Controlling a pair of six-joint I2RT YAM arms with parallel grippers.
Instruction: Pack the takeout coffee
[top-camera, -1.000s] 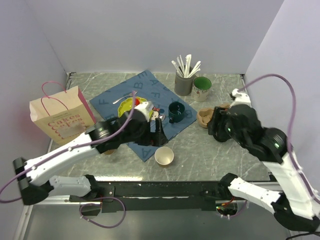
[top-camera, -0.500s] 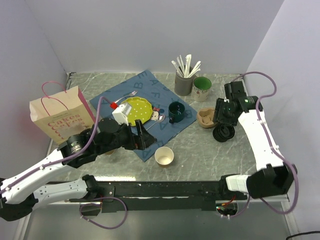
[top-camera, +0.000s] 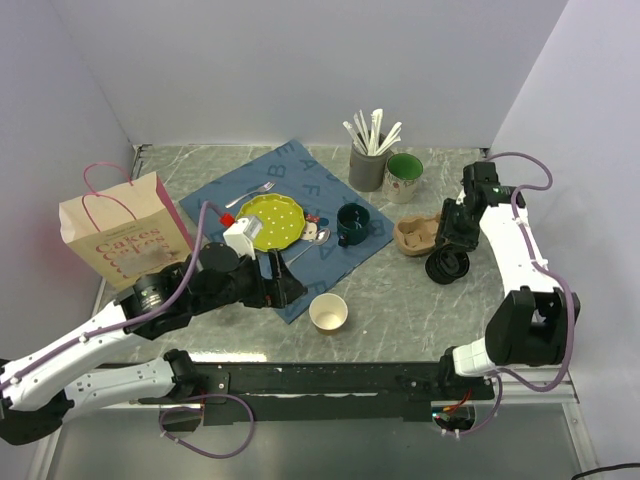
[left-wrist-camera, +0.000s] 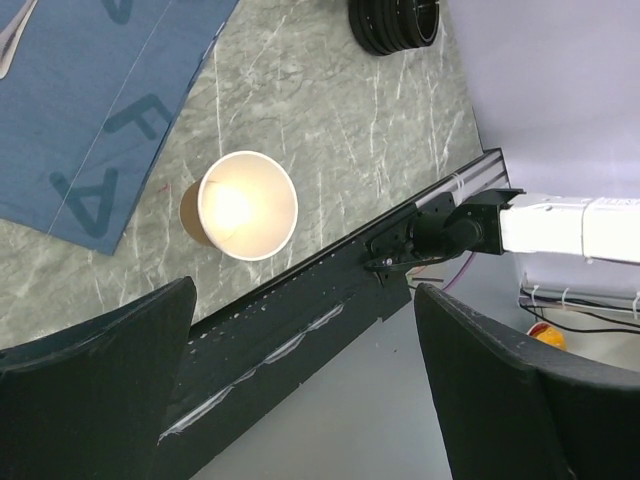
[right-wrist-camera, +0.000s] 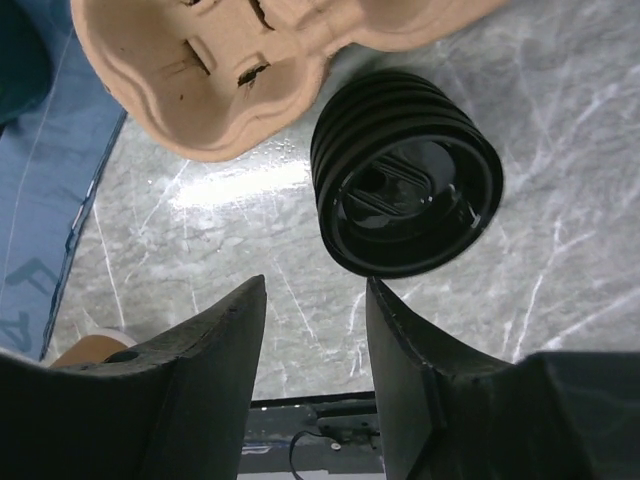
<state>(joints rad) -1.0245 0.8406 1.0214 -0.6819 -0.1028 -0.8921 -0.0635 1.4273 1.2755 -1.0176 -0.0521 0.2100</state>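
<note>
The lidless paper cup (left-wrist-camera: 247, 205) stands just beyond the wide-spread left end effector (left-wrist-camera: 300, 300). The right end effector (right-wrist-camera: 313, 290), half-spread and empty, faces the black lids (right-wrist-camera: 405, 190).

Light falls soft and even from overhead. In the top view the grey-green marble tabletop (top-camera: 400, 290) is bright, with only faint, blurred shadows beneath the arms. In the left wrist view the dark fingers (left-wrist-camera: 90, 390) of the left gripper (left-wrist-camera: 305, 295) are underexposed and out of focus. The white-rimmed brown paper cup (left-wrist-camera: 247, 205) just ahead of them glows, its inside blown out to warm white. In the right wrist view a white glare patch lies on the marble ahead of the right gripper (right-wrist-camera: 315, 300), whose fingers (right-wrist-camera: 150, 390) look soft-edged. The stack of ribbed black plastic lids (right-wrist-camera: 405, 190) beyond its tips is sharp and carries thin highlights.
</note>
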